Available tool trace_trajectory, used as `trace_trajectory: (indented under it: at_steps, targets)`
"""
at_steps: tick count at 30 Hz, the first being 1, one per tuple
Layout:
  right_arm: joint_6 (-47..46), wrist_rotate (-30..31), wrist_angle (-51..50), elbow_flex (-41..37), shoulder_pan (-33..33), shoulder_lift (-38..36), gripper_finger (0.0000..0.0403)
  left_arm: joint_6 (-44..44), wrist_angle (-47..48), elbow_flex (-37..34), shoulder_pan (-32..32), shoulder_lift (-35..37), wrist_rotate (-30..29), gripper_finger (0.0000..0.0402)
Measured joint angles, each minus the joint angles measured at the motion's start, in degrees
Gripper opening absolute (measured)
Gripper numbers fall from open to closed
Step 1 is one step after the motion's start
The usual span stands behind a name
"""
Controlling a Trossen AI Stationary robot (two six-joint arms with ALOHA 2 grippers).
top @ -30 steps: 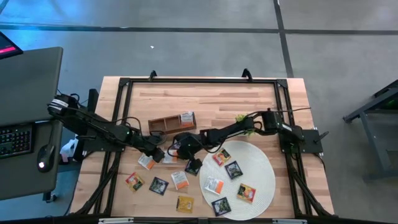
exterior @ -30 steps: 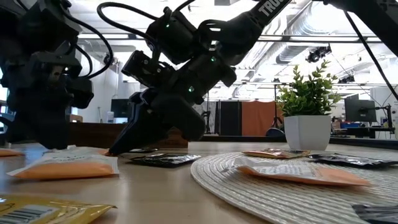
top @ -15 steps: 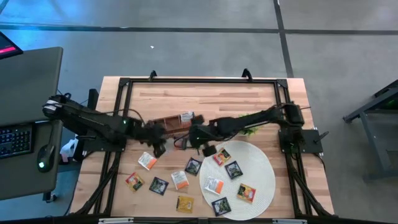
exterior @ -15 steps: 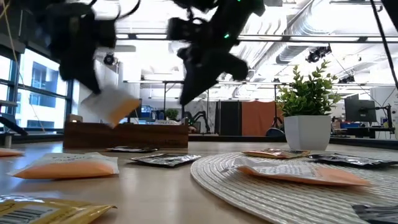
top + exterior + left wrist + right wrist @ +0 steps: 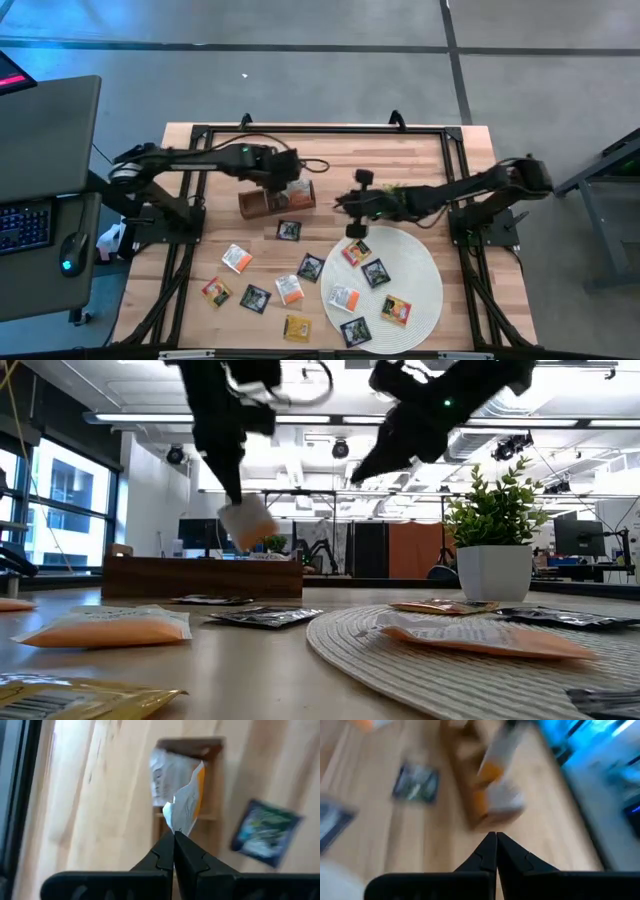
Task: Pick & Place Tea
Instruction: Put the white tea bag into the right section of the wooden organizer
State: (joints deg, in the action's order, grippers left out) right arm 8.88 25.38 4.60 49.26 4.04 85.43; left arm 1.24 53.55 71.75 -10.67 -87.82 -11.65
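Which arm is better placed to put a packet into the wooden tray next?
The left. Its gripper is shut on a white-and-orange packet directly above the wooden tray. The right gripper is shut and empty, raised beside the mat.

table (image 5: 330,150): pale wood planks, smooth, matt
tray (image 5: 262,203): dark brown wood, matt
mat (image 5: 420,660): white woven cord, ribbed
tea packets (image 5: 105,628): thin crinkled foil or paper, slightly glossy
plant pot (image 5: 493,573): white, smooth
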Motion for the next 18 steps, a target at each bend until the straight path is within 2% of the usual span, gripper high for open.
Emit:
trace_trajectory:
  at_steps: [3,6,11,15,18]
  targets:
    - [3.0,5.7,11.9,-6.3,-0.1,-4.1,0.0000,3.3,-0.3,1.5,-0.4,-4.0,-1.8,0.0000]
    - [5.1,5.6,17.2,-10.8,-0.6,-8.3,0.0000,4.8,-1.8,2.6,-0.2,-7.2,-4.7,0.0000]
    - [4.6,3.1,18.1,-14.9,-1.5,-13.2,0.0000,5.0,-6.9,2.8,-0.2,-9.5,-7.3,0.0000]
    - [4.7,3.1,18.0,-15.8,-1.4,-13.9,0.0000,4.9,-10.2,2.7,-0.2,-9.6,-8.8,0.0000]
    - [4.4,1.3,17.7,-15.8,-1.4,-13.9,0.0000,5.7,-8.6,2.8,-0.2,-9.6,-7.8,0.0000]
